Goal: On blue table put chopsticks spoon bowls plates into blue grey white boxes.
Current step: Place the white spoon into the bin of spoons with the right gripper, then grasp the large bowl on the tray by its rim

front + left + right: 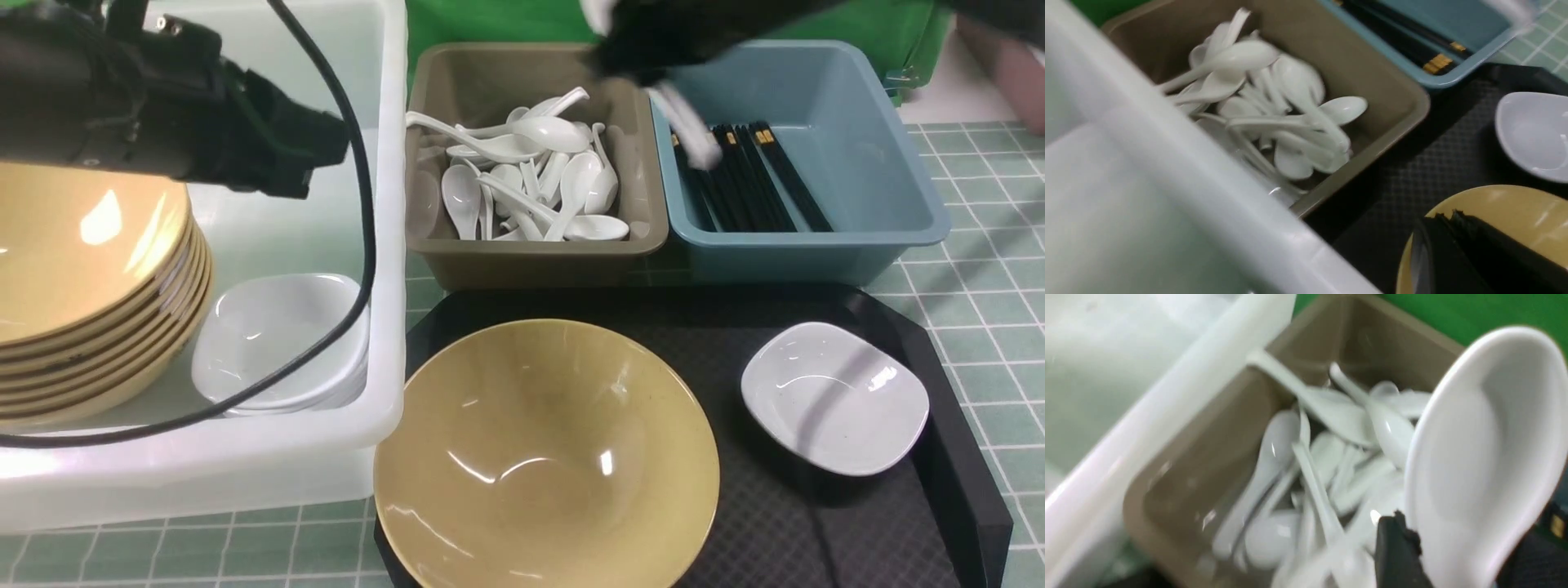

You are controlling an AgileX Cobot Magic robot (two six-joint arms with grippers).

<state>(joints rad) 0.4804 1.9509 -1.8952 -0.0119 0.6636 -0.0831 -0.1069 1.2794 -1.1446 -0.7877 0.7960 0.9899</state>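
Note:
My right gripper [1466, 555] is shut on a white spoon [1482, 457]; it hangs, blurred, over the edge between the grey box [424, 245] of spoons [531, 171] and the blue box [898, 220] holding chopsticks [747, 175]. My left gripper [1449, 218] is shut and empty, its arm above the white box [384, 245]. That box holds stacked yellow bowls [90, 286] and white plates [277, 339]. One yellow bowl [545, 457] and one white plate [834, 398] lie on the black tray.
The black textured tray [955, 457] sits on the blue table [980, 286] in front of the grey and blue boxes. A black cable [359, 245] from the left arm drapes across the white box. Green cloth [865, 33] hangs behind.

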